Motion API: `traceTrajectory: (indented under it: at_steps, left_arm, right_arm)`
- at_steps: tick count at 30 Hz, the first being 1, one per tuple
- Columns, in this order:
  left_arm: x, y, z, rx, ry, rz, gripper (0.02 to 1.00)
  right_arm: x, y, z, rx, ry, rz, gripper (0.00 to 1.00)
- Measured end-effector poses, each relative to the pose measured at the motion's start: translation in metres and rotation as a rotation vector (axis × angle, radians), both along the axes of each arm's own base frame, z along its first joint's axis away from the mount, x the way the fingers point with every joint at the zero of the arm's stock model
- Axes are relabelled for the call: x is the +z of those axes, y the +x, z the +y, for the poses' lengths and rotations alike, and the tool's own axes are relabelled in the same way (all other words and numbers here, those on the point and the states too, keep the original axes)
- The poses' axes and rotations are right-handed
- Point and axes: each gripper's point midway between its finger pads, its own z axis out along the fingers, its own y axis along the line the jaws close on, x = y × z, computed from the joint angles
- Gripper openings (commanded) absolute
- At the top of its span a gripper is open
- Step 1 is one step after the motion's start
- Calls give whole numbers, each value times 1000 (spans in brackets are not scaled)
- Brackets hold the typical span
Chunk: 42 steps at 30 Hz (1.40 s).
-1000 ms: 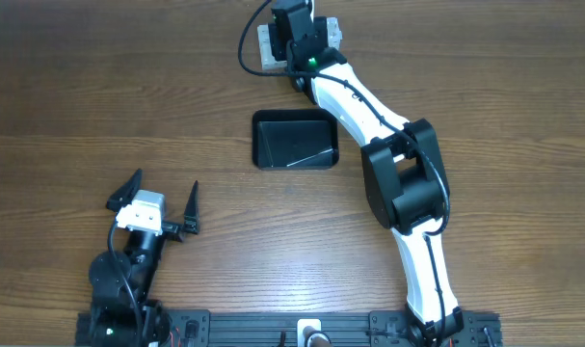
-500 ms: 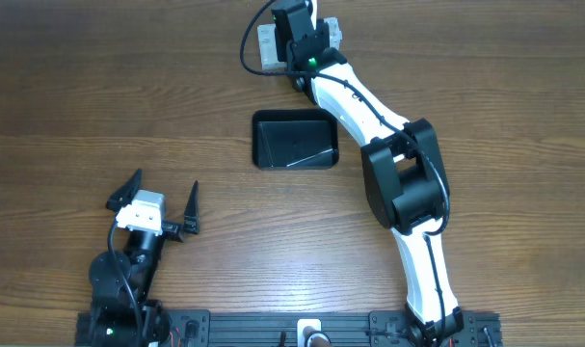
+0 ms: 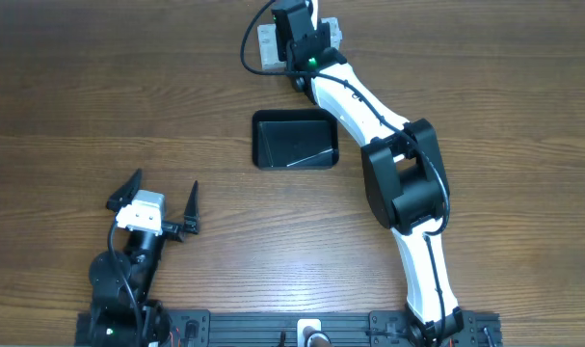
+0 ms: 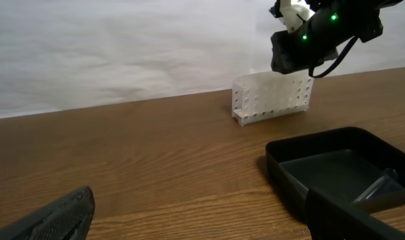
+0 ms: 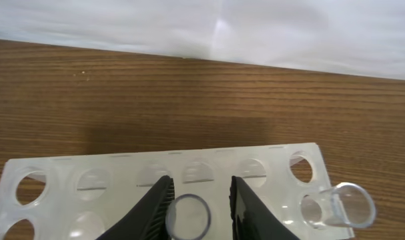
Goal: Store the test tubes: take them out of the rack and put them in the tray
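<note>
A white test tube rack (image 3: pixel 273 43) stands at the far middle of the table, also seen as the rack (image 5: pixel 122 187) and the rack (image 4: pixel 272 99). My right gripper (image 5: pixel 199 203) hangs over it, fingers drawn in on either side of a clear test tube (image 5: pixel 187 217) standing in a front hole. A second tube (image 5: pixel 345 205) stands at the rack's end. The black tray (image 3: pixel 294 164) lies nearer, with one tube (image 3: pixel 306 157) lying in it. My left gripper (image 3: pixel 164 183) is open and holds nothing, raised at the near left.
Bare brown wood surrounds the rack and the tray (image 4: pixel 289 167). A white wall backs the table's far edge. The right arm (image 3: pixel 369 106) stretches diagonally past the tray's right side.
The right gripper shifted slightly farther over the rack between one second and half a second ago, then held. The left arm has not moved.
</note>
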Motion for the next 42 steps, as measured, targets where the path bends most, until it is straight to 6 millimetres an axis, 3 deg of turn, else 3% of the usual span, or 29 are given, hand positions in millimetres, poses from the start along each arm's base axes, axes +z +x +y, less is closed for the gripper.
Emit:
traceTrajectory:
  at_steps: [15, 31, 34, 36, 42]
  left_arm:
    - [0, 0, 0, 0, 0, 0, 1000]
    - [0, 0, 0, 0, 0, 0, 1000]
    - [0, 0, 0, 0, 0, 0, 998]
    - [0, 0, 0, 0, 0, 0, 1000]
    - [0, 0, 0, 0, 0, 0, 1000]
  right_arm:
    - [1, 0, -2, -9, -6, -3, 143]
    - [8, -1, -3, -7, -13, -9, 119]
    - [34, -2, -4, -6, 3, -45, 117]
    - [65, -4, -5, -6, 25, -91, 117]
    - [184, -30, -18, -9, 106, -254, 115]
